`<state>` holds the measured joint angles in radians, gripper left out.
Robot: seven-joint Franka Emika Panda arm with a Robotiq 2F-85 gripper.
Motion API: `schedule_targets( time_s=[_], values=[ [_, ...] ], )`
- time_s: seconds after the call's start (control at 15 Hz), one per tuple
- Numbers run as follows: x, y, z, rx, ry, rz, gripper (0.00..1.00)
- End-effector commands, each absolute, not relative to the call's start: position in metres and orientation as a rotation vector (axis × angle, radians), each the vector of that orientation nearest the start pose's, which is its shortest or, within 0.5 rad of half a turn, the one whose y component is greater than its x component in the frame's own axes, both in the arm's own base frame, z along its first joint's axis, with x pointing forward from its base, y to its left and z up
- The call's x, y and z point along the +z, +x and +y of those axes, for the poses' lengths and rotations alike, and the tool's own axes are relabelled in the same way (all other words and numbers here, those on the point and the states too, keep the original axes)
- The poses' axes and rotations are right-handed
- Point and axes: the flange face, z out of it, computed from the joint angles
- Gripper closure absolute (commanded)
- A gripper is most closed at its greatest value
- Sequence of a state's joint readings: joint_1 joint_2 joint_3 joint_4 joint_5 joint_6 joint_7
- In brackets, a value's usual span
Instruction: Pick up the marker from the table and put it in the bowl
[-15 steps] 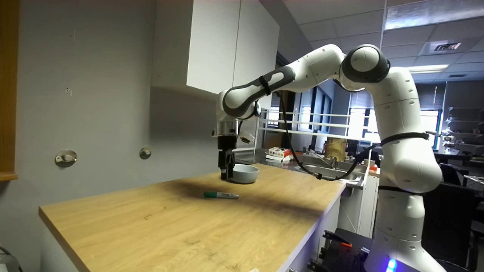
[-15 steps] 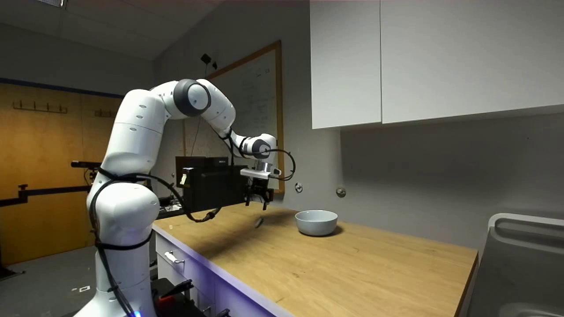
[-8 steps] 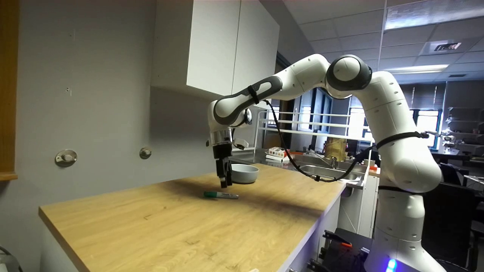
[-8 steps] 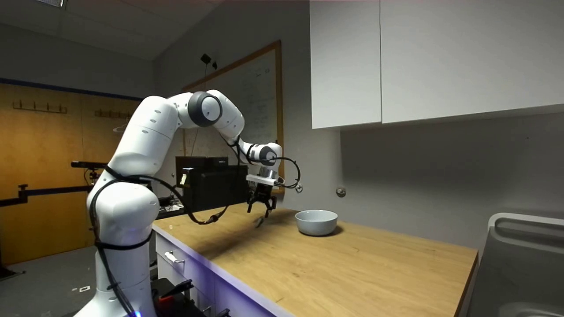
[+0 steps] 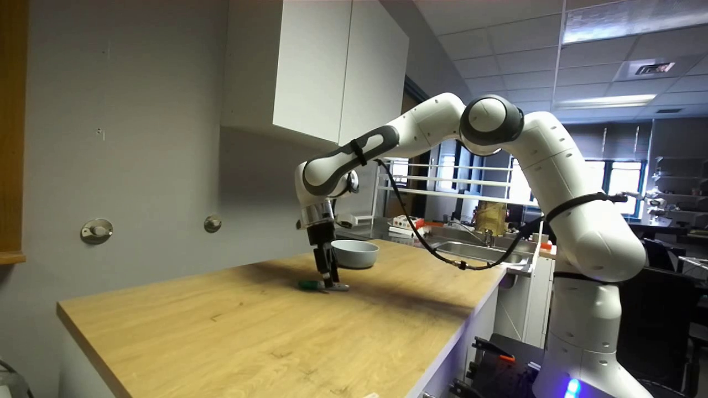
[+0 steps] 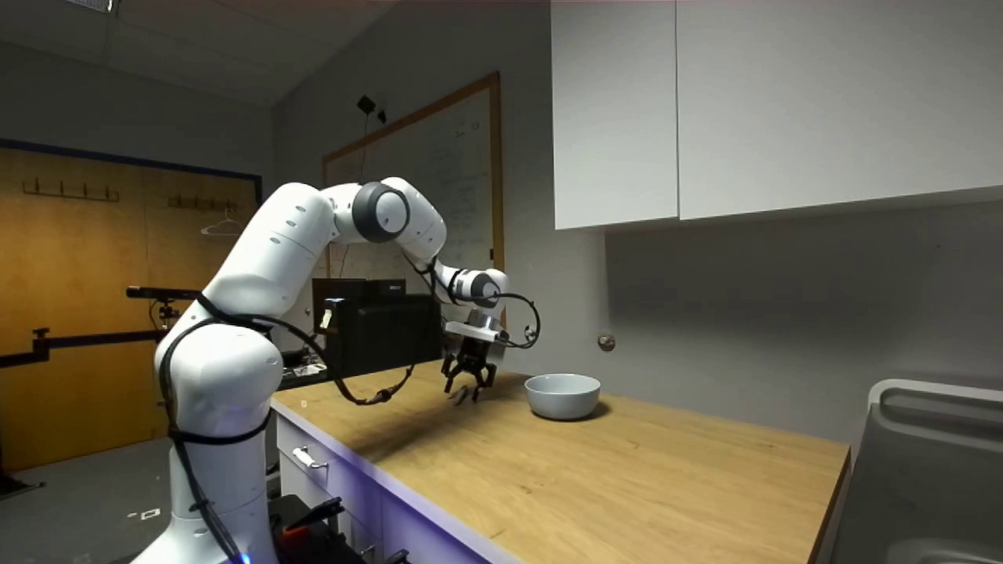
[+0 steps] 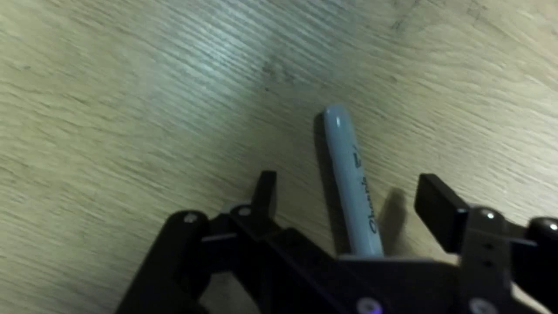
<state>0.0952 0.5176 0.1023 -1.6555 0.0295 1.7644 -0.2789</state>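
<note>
Wrist view has the fingers spread apart on either side of the marker lying on the counter, presumably so they can pinch across its barrel, while in an exterior view the bowl stands nearby, its bottom hidden and any contents impossible to tell.

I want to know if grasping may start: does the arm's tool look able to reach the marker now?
Probably yes. In the wrist view, the tool is open, its fingers on either side of the marker, and no other object shows between them. The bowl stands apart, so it should not hinder.
</note>
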Motion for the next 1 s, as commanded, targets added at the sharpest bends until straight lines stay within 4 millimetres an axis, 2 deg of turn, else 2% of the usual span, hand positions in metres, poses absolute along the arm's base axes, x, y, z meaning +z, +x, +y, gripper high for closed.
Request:
schedule_targets(
  time_s=[0.0, 0.33, 0.53, 0.6, 0.73, 0.93],
  values=[
    [0.287, 0.632, 0.119, 0.652, -2.914, -0.702, 0.48],
    [0.297, 0.635, 0.119, 0.659, -2.93, -0.698, 0.86],
    [0.304, 0.636, 0.12, 0.645, -2.936, -0.697, 0.91],
    [0.306, 0.637, 0.119, 0.637, -2.94, -0.691, 0.86],
    [0.313, 0.637, 0.119, 0.612, -2.948, -0.675, 0.86],
    [0.341, 0.638, 0.118, 0.495, -3.007, -0.61, 0.86]
  ],
)
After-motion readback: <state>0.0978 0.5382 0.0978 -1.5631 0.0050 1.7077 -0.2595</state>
